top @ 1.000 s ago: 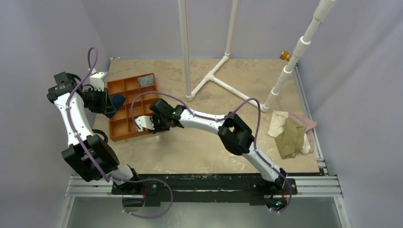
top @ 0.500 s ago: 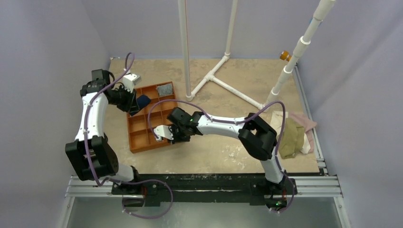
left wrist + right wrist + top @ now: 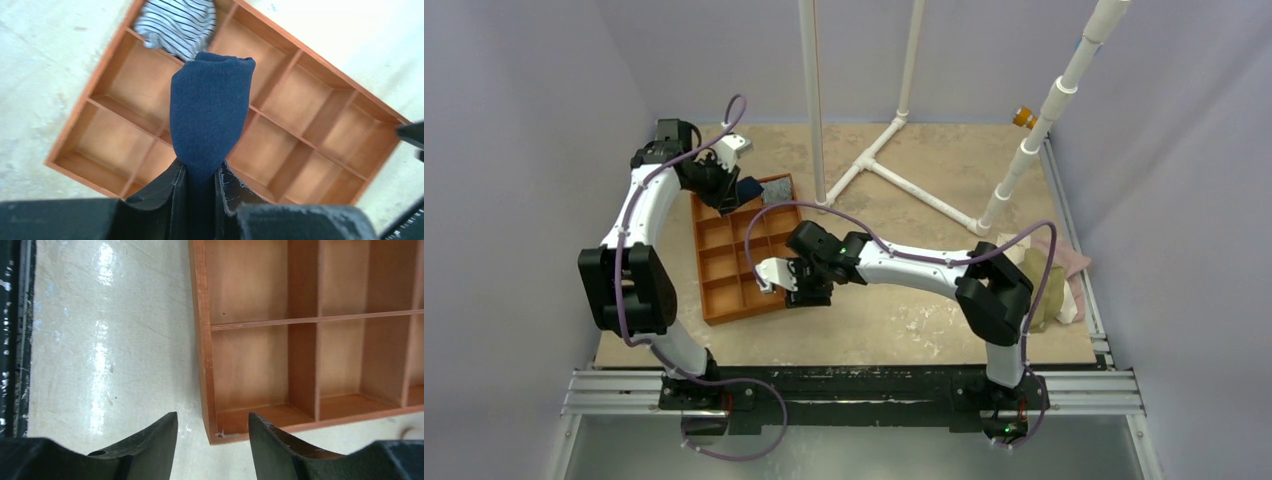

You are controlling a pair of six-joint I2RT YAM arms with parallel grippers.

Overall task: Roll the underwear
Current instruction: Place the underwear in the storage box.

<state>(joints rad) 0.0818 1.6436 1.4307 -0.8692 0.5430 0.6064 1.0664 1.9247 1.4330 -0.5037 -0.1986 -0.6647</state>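
The underwear (image 3: 210,110) is a navy-blue roll, pinched at its lower end in my shut left gripper (image 3: 201,175). It hangs above the orange compartment tray (image 3: 320,100). In the top view the left gripper (image 3: 727,188) holds the underwear (image 3: 746,190) over the tray's (image 3: 724,265) far end. My right gripper (image 3: 212,427) is open and empty, its jaws either side of the tray's corner wall (image 3: 200,340). In the top view the right gripper (image 3: 772,276) is at the tray's right edge.
A striped grey cloth (image 3: 177,25) lies in the tray's far corner compartment (image 3: 774,190). A white PVC pipe frame (image 3: 894,150) stands at the back. An olive-green garment (image 3: 1036,290) and a pale pink cloth (image 3: 1069,258) are piled at the table's right edge.
The left arm has swung right and away with the underwear, from left of the tray to over its far end. The tray and the right gripper have shifted right.
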